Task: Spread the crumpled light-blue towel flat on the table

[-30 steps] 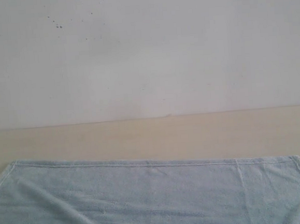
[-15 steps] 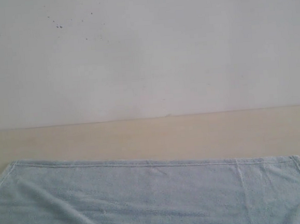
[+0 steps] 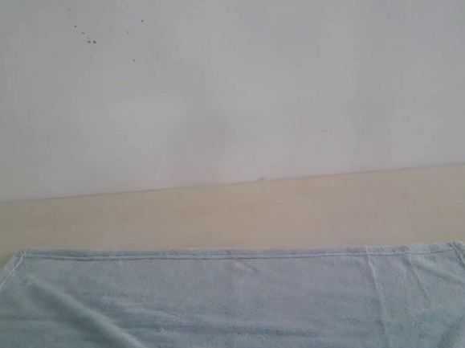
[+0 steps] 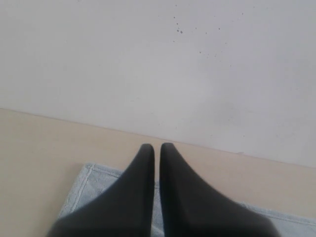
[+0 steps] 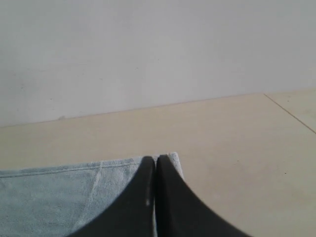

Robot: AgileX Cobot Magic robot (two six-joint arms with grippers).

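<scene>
The left end effector (image 4: 156,146) holds its two black fingers (image 4: 133,197) pressed together (only a hairline gap shows between them), while the right end effector (image 5: 156,158) is likewise closed, tips meeting.

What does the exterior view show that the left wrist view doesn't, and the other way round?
Only the exterior view: the towel with its whole far hem, both far corners and a diagonal crease at left; no arm. Only the left wrist view: the left end effector, jaws shut, near one towel corner. Both: towel, table, white wall with dark specks.
</scene>
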